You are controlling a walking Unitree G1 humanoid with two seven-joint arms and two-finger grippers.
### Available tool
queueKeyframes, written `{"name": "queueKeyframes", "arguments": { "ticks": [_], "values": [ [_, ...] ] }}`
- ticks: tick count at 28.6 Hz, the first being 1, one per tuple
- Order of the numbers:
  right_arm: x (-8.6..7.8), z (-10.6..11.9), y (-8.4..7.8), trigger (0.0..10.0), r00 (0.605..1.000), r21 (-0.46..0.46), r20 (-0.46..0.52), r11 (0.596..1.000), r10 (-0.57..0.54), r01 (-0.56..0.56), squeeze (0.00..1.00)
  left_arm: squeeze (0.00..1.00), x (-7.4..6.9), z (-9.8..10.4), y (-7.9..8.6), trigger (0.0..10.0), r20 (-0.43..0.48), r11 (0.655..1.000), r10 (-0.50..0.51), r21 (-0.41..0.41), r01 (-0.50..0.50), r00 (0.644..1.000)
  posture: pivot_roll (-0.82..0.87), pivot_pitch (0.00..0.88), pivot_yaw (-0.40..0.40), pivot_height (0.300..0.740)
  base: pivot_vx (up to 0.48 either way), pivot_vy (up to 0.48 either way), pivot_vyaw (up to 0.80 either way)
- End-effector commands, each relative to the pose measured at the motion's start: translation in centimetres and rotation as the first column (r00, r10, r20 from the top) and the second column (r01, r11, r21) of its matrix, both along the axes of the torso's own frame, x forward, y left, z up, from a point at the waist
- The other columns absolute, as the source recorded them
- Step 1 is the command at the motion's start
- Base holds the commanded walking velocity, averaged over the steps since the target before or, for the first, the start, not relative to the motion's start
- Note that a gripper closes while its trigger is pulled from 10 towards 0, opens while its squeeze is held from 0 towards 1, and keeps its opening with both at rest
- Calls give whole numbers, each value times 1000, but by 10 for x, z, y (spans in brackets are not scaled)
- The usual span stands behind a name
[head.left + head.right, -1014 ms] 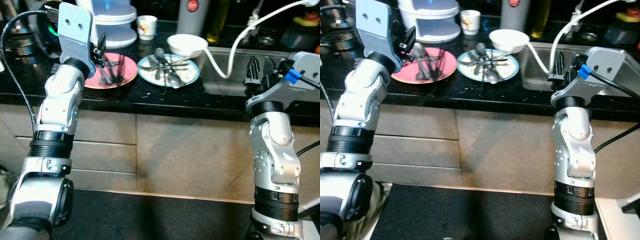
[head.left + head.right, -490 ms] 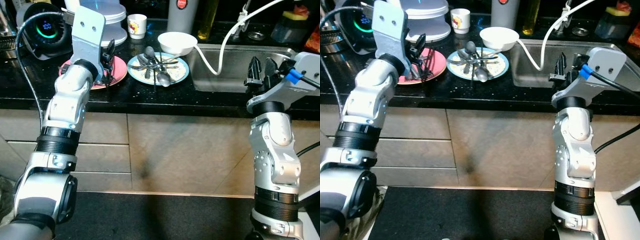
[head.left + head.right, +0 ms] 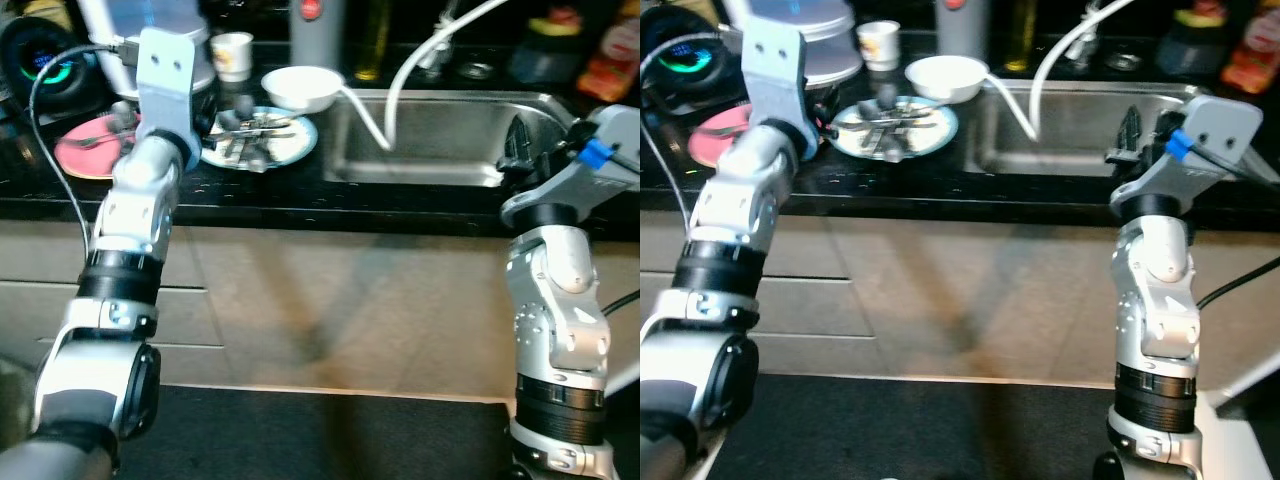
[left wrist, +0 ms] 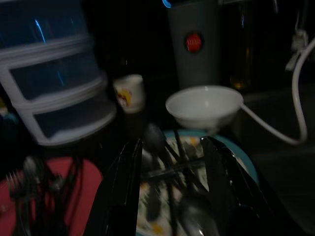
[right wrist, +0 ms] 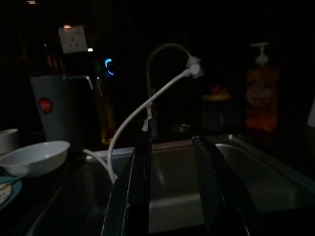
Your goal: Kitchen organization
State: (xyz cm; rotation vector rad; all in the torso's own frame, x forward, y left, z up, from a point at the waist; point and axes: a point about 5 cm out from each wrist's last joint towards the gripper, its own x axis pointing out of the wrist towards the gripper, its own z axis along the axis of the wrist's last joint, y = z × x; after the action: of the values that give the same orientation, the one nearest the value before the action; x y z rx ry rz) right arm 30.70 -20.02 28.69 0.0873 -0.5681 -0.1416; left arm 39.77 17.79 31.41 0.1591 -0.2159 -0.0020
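A blue plate (image 3: 283, 148) with several spoons and forks lies on the black counter, left of the sink (image 3: 440, 140). A pink plate (image 3: 78, 152) with more cutlery lies further left. My left gripper (image 4: 170, 191) hovers just before the blue plate, open, with the plate's spoons (image 4: 152, 140) seen between its fingers (image 4: 123, 191) and nothing held. My right gripper (image 5: 172, 187) is raised at the sink's front right edge, open and empty, facing the basin and faucet (image 5: 162, 54).
A white bowl (image 3: 300, 87) sits behind the blue plate, beside a small cup (image 3: 232, 52) and a grey flask (image 4: 194, 44). White stacked containers (image 4: 54, 93) stand behind the pink plate. A white hose (image 3: 400, 70) runs into the sink. Bottles (image 5: 258, 98) line the back.
The camera has swung right, so the whole scene slid left. My left gripper has shifted from over the pink plate to the blue plate. The right arm keeps its pose.
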Motion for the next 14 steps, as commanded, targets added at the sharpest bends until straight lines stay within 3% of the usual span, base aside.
{"name": "queueKeyframes", "arguments": {
  "ticks": [1, 14],
  "values": [
    [-2, 2, 2, 10000, 1000, 1, 9, 1000, 9, -9, 0, 0, 2, -13, 14, 10000, -68, 998, 55, -37, -58, 996, -2, 71, 10, 740, 0, 0, 0],
    [-1, 1, 3, 10000, 1000, -1, 8, 1000, 17, -17, 0, 0, 3, -18, 19, 10000, -82, 997, 75, -23, -77, 994, -1, 66, 5, 740, 0, 0, 0]
  ]
}}
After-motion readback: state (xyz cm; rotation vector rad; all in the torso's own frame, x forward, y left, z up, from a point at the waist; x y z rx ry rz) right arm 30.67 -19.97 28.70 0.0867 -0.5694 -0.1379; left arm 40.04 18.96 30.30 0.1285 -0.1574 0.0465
